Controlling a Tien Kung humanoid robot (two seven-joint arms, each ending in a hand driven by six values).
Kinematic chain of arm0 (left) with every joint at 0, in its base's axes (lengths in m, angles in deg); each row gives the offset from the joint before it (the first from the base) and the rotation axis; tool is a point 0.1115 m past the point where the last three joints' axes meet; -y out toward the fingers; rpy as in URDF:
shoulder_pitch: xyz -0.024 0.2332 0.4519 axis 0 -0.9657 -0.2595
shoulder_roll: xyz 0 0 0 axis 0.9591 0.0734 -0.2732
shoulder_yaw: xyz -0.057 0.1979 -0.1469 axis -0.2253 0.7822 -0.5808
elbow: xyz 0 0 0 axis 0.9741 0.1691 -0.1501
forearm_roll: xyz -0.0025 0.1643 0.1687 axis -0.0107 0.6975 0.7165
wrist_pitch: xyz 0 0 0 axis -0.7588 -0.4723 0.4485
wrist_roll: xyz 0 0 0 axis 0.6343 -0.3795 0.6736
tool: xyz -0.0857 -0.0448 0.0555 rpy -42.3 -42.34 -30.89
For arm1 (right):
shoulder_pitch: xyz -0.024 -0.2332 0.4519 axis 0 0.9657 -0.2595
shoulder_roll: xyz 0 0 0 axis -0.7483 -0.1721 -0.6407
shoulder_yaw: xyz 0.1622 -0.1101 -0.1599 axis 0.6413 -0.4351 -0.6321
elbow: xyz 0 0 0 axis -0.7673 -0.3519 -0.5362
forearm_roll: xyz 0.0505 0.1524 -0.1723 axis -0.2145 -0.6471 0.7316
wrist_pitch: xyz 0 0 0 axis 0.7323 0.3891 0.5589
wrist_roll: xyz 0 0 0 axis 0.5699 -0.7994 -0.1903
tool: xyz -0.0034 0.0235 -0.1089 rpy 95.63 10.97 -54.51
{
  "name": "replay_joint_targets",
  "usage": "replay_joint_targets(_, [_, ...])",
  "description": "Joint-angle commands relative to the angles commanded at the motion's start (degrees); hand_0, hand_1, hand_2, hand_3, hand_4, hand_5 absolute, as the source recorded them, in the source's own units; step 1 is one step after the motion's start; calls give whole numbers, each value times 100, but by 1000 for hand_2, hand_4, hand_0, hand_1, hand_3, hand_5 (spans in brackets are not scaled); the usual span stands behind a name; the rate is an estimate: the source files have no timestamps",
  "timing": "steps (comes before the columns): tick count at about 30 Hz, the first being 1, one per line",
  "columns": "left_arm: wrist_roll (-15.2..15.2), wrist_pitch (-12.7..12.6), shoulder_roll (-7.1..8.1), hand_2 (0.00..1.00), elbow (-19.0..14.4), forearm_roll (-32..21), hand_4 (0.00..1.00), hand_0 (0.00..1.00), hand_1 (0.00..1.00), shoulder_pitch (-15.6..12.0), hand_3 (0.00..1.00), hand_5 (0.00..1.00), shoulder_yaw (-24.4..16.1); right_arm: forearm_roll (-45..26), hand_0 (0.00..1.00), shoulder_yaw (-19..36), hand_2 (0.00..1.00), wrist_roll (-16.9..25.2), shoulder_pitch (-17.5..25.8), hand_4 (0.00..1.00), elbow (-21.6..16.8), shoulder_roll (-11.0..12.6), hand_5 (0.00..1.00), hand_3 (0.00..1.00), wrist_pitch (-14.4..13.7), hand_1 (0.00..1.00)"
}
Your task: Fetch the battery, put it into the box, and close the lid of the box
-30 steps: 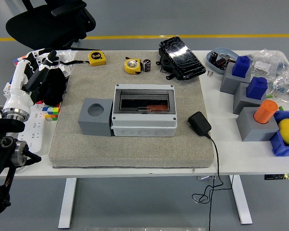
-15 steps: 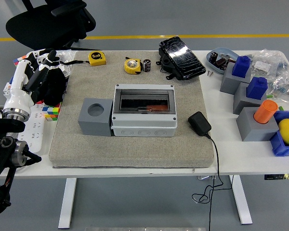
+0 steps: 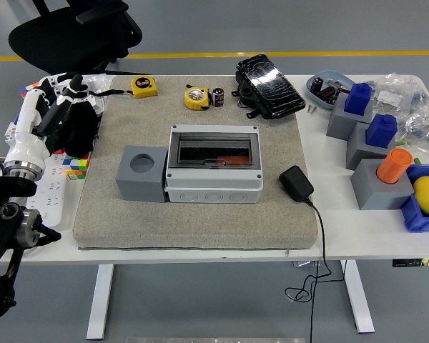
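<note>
The battery (image 3: pixel 218 97) is a small black cylinder standing on the grey mat (image 3: pixel 200 221), at its far edge beside a yellow tape measure (image 3: pixel 196 97). The grey box (image 3: pixel 214 166) sits mid-mat; its dark see-through lid lies flat over the opening, and something orange shows through it. My left arm (image 3: pixel 7 221) rests along the picture's left side, its hand over the table's far-left corner and far from both. My right arm is out of view.
A grey block with a round hole (image 3: pixel 141 174) touches the box's left side. A black adapter (image 3: pixel 296 183) with a cord lies to its right. A black case (image 3: pixel 269 86) lies behind. Grey and blue blocks (image 3: pixel 372 143) crowd the right; a white power strip lies left.
</note>
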Motion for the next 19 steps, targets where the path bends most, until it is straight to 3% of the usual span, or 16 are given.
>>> replay_joint_targets(19, [4, 21, 37, 602, -8, -5, 949, 525, 629, 18, 686, 654, -20, 9, 577, -38, 665, -7, -22, 991, -7, 29, 486, 575, 14, 629])
